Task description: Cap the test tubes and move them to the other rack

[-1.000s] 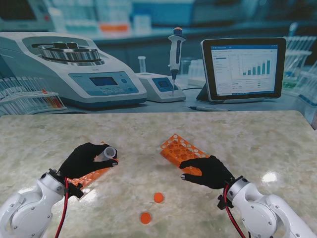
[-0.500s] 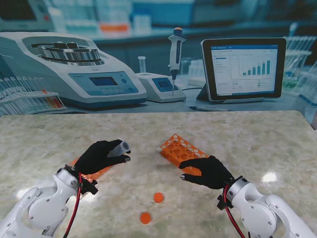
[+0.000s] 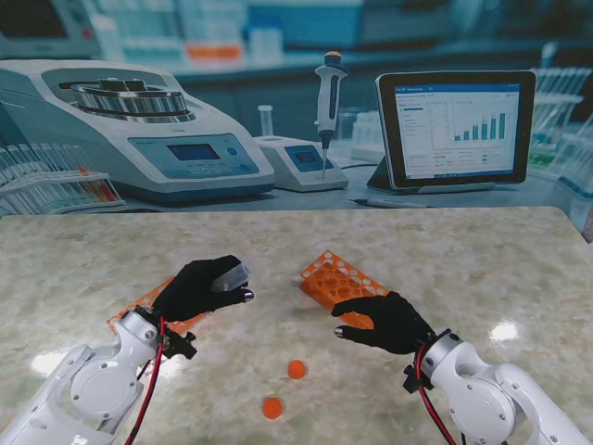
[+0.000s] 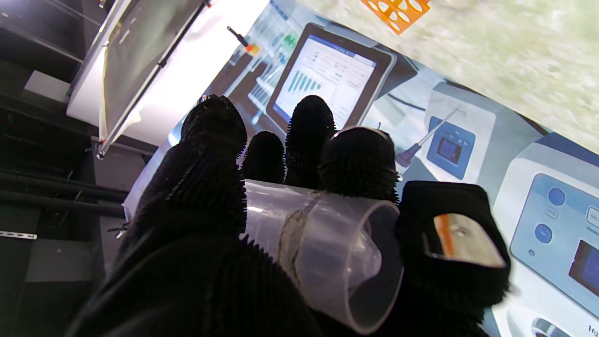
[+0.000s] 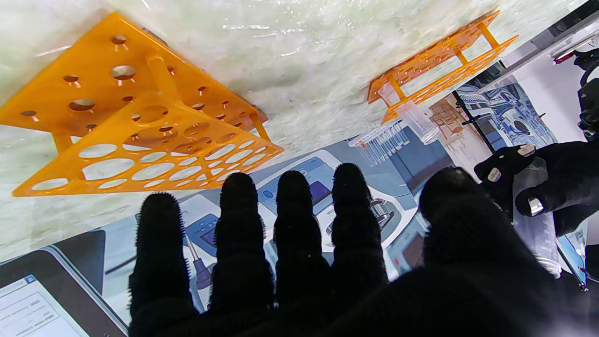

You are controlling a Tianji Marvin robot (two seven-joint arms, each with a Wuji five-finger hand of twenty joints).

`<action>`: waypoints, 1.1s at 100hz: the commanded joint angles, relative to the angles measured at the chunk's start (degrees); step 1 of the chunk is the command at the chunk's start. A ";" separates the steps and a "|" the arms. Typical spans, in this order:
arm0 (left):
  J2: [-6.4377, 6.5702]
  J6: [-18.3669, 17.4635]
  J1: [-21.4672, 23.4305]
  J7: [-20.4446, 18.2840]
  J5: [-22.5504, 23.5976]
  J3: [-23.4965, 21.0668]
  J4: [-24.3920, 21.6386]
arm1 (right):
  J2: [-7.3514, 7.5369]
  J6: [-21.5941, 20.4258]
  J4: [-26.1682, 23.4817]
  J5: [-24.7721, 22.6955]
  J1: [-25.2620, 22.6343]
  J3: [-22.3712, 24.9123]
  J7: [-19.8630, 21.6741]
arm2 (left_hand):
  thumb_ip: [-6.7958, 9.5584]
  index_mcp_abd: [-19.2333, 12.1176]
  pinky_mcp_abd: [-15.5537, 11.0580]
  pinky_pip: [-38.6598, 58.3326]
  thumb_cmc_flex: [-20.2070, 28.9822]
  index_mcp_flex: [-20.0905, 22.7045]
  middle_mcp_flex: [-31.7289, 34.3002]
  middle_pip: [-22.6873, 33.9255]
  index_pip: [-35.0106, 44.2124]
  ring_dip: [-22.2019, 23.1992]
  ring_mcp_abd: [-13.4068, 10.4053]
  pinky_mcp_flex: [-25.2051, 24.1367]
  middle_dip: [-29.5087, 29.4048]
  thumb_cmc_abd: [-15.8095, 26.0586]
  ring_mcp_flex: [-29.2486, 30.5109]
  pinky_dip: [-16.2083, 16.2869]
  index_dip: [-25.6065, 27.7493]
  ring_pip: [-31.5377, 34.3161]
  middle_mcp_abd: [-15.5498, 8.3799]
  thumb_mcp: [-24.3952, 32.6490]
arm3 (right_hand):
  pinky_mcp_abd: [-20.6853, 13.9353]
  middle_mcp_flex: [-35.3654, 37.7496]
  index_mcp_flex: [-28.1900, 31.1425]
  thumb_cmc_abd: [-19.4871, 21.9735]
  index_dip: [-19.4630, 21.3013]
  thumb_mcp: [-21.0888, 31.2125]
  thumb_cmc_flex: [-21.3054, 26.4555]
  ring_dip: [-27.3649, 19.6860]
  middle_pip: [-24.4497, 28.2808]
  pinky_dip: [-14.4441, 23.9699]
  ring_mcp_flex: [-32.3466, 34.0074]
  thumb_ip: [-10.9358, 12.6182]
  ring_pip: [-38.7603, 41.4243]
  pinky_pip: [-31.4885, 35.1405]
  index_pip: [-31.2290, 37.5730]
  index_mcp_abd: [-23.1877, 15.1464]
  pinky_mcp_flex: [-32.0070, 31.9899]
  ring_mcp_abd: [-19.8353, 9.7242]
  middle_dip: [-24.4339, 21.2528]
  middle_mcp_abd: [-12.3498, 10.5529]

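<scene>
The left robot hand (image 3: pixel 202 287) is grasping an uncapped clear tube (image 3: pixel 231 276), lying it sideways above the surface (image 3: pixel 482 260), just beyond the left rack (image 3: pixel 125 318). The right robot hand (image 3: pixel 389 320) is hovering open, fingers spread, over the near end of the right rack (image 3: pixel 335 276). Two orange caps (image 3: pixel 296 369) are lying on the surface between the arms, nearer to me.

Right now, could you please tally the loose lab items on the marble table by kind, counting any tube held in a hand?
Orange perforated plastic test tube racks: 2, one under the left hand, one by the right hand
Round orange caps: 2
Clear plastic test tubes: 2, one uncapped in the left hand, one in the left rack
Total: 6
</scene>
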 commanded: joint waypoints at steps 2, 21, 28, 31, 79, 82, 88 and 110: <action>-0.06 0.55 -0.25 -0.73 -0.10 0.47 0.20 | -0.05 -0.05 -0.04 0.19 -0.10 -0.49 0.33 | 0.30 -2.99 -15.89 7.70 1.28 -2.30 0.17 1.57 4.48 -1.47 -0.86 1.46 -0.81 0.07 5.35 1.65 4.59 3.34 -2.15 0.27 | -0.26 0.13 -0.81 1.28 0.39 -0.95 0.56 0.74 0.11 0.06 -1.18 0.97 -0.88 -0.26 -0.31 0.24 -0.21 0.20 0.51 0.25; -0.16 0.75 -1.15 -0.65 -0.74 1.71 0.91 | 0.03 0.00 -0.03 0.36 0.27 -1.09 0.76 | 0.80 -3.36 -8.36 3.17 3.57 -0.40 -2.31 1.41 14.29 0.09 2.97 0.67 -0.49 5.57 4.86 0.36 23.64 -3.42 -2.82 -2.18 | -0.29 0.13 -0.87 1.16 0.39 -0.94 0.66 0.75 0.11 0.06 -1.10 1.00 -0.85 -0.27 -0.31 0.15 -0.22 0.15 0.50 0.20; -0.23 0.78 -1.48 -0.42 -0.95 2.17 1.16 | 0.06 0.04 -0.03 0.46 0.41 -1.33 0.93 | 0.77 -0.57 -4.29 -1.01 3.88 1.11 -2.67 -1.36 14.93 1.62 4.08 0.03 -1.12 7.04 4.56 -0.70 29.61 -8.47 -1.33 -2.18 | -0.29 0.14 -0.83 1.15 0.39 -0.96 0.64 0.74 0.12 0.05 -1.15 0.99 -0.88 -0.28 -0.29 0.29 -0.23 0.11 0.51 0.19; -0.24 0.87 -1.60 -0.45 -1.04 2.34 1.23 | 0.07 0.06 -0.02 0.55 0.48 -1.44 1.00 | 0.77 -0.24 -2.83 -2.52 4.02 1.19 -2.86 -2.09 14.82 1.76 4.52 -0.24 -1.21 7.37 4.40 -1.13 30.44 -10.04 -1.23 -2.28 | -0.32 0.07 -0.85 1.17 0.39 -0.94 0.67 0.73 0.09 0.05 -1.18 1.00 -0.89 -0.28 -0.30 0.28 -0.20 0.15 0.50 0.18; -1.34 1.09 -5.15 4.18 0.02 7.50 5.01 | 0.21 -0.17 0.06 0.85 1.14 -2.74 1.61 | 1.03 4.20 11.48 -52.51 4.39 4.15 -8.16 2.75 15.43 6.71 3.25 -36.01 18.47 6.17 -14.01 -9.41 38.69 -27.08 -6.57 -2.33 | -0.32 0.43 -0.77 -0.78 0.44 -0.63 1.96 0.84 0.26 0.12 -0.65 1.11 -0.62 -0.14 -0.19 -0.02 0.08 0.38 0.55 0.24; -1.44 1.03 -5.38 4.77 0.37 7.86 5.28 | 0.23 -0.31 0.09 0.67 1.24 -2.91 1.57 | 1.09 4.02 11.25 -51.82 4.42 4.53 -8.06 2.89 15.65 7.33 3.54 -38.09 19.24 5.62 -15.65 -8.84 38.78 -27.16 -6.81 -2.04 | -0.34 0.88 -0.72 -1.72 0.47 -0.45 2.58 1.03 0.52 0.19 -0.04 1.16 -0.26 0.01 -0.13 -0.12 0.27 0.60 0.68 0.36; -1.61 0.93 -5.77 5.61 0.92 8.47 5.68 | 0.29 -0.47 0.16 0.12 1.51 -3.32 1.60 | 1.03 4.03 11.48 -49.48 4.10 5.18 -7.74 3.13 16.02 9.12 3.87 -39.32 20.62 4.74 -17.37 -7.53 38.90 -26.20 -6.76 -1.08 | -0.38 1.62 -0.43 -3.05 0.63 -0.13 3.43 1.68 1.10 0.44 0.94 1.21 0.61 0.43 0.17 -0.19 0.69 1.09 1.10 0.51; -1.90 1.01 -6.66 6.44 0.66 10.17 6.67 | 0.48 -0.24 0.36 -1.64 2.55 -5.03 1.75 | 0.66 3.63 15.32 -37.11 1.52 6.68 -5.94 6.46 16.95 15.71 3.89 -31.48 20.92 2.99 -16.03 -1.06 39.23 -15.60 -5.33 3.32 | -0.55 4.72 1.04 -7.99 2.12 0.95 5.75 7.50 4.06 2.70 4.87 0.97 4.24 2.17 1.78 0.72 1.90 1.14 5.55 1.45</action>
